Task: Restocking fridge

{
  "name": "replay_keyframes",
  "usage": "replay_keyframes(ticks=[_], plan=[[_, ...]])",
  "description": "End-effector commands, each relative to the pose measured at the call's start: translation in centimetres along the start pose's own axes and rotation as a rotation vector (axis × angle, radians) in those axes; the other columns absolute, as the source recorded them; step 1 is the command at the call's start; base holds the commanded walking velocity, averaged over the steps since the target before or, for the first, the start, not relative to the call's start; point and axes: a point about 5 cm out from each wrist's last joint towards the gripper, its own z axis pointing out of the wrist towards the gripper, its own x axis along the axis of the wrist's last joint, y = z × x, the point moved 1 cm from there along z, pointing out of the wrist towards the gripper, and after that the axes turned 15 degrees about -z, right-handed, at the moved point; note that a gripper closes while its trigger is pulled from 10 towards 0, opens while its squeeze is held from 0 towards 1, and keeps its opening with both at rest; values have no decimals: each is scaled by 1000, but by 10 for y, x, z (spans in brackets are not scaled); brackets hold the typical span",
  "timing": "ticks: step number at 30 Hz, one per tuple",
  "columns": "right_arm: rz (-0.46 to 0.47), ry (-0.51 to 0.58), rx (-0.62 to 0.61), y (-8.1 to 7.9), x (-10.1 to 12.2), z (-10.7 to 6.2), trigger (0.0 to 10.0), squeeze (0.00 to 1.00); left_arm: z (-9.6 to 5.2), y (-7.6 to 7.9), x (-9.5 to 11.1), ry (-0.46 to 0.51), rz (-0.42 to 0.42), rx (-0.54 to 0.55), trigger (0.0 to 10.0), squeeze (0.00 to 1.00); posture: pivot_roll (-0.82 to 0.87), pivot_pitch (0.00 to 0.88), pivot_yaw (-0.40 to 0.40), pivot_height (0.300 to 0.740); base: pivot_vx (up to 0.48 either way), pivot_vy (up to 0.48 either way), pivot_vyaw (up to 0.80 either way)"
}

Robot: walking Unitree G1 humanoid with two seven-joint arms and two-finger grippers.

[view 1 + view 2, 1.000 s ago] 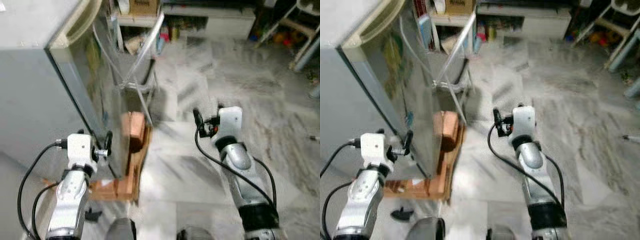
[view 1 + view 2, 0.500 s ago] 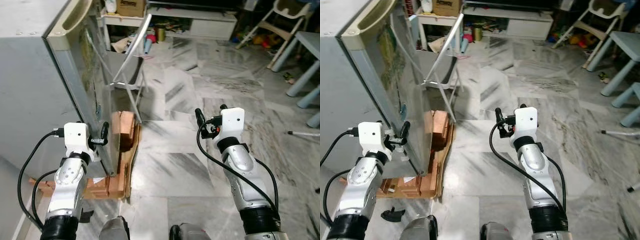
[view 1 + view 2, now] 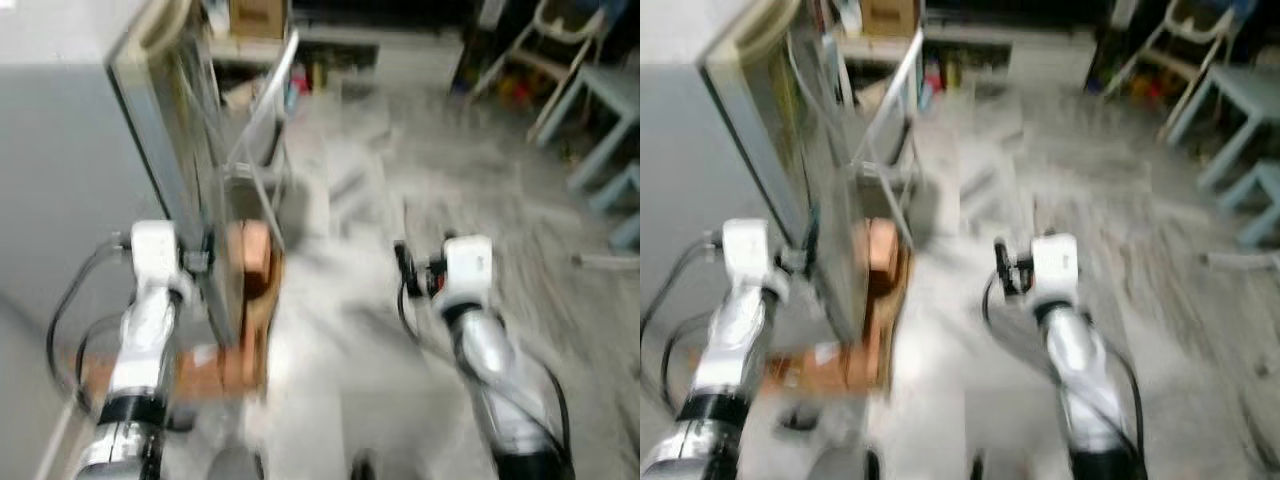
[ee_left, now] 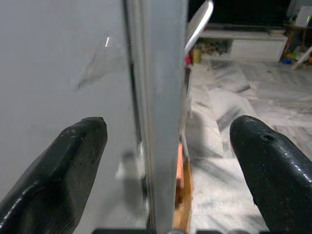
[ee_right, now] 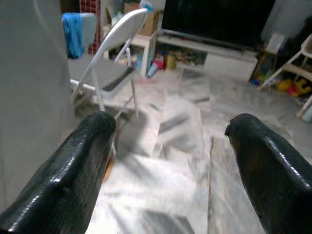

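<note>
A tall grey fridge stands on my left, raised on brown wooden planks. My left gripper is held up against its front corner edge. In the left wrist view the left gripper is open, and the fridge's vertical edge runs between its two fingers with nothing gripped. My right gripper hangs open over the marble floor, away from the fridge; the right wrist view shows the right gripper with empty fingers. The head views are blurred.
A white folding chair stands just beyond the fridge. Low shelves with clutter line the far wall. A high chair and a pale blue table stand at the far right. Marble floor lies ahead.
The whole picture has shifted and blurred, so the camera is moving. My left arm has moved while my right arm holds nearly the same raised pose, and the fridge edge sits closer to my left gripper.
</note>
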Motion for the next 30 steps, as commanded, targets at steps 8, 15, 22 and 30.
replay_keyframes(ticks=[8, 15, 22, 30], plan=[[2, 6, -24, 7, 1, -5, 10000, 0, -36, 1, -12, 5, -8, -42, 10000, 0, -65, 83, -36, 740, 0, 0, 0], [-12, -10, -23, 7, -4, -14, 10000, 0, -68, 0, -17, -7, -28, -76, 10000, 0, -50, 91, -35, 740, 0, 0, 0], [-18, -4, -23, 8, -2, -11, 10000, 0, -71, 6, -15, -10, -42, -87, 10000, 0, -49, 94, -41, 740, 268, 0, 0], [-17, -2, -35, 11, -1, -9, 10000, 0, -67, 10, -10, -6, -46, -98, 10000, 0, -54, 92, -36, 740, 389, 0, 0]])
